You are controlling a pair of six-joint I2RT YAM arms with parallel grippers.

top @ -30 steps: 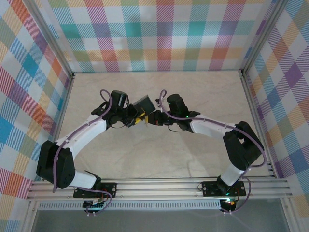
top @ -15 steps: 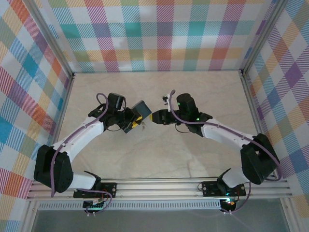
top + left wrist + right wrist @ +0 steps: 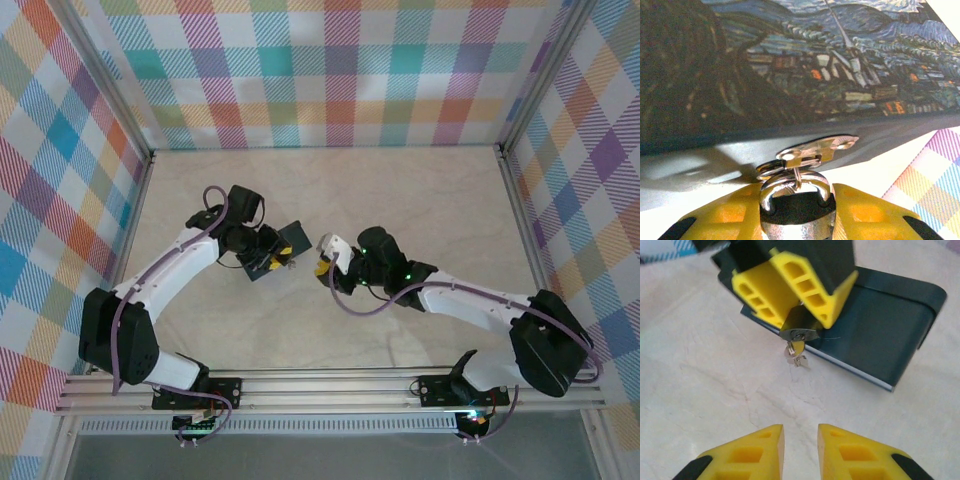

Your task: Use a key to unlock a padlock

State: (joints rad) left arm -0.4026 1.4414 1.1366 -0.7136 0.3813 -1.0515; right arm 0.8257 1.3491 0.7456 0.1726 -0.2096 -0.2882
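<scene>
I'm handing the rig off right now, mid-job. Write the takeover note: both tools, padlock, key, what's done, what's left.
Left tool: shut on the padlock, a small metal lock pinched between its yellow fingers.
Right tool: open and empty, facing the left tool with a gap between them.
Key: small, on a ring hanging at the padlock, by the edge of the dark blue printed block held up off the table.
Done: padlock gripped.
Left: the right tool probably has to take the key and turn it in the lock. Nothing shows the padlock open.
</scene>
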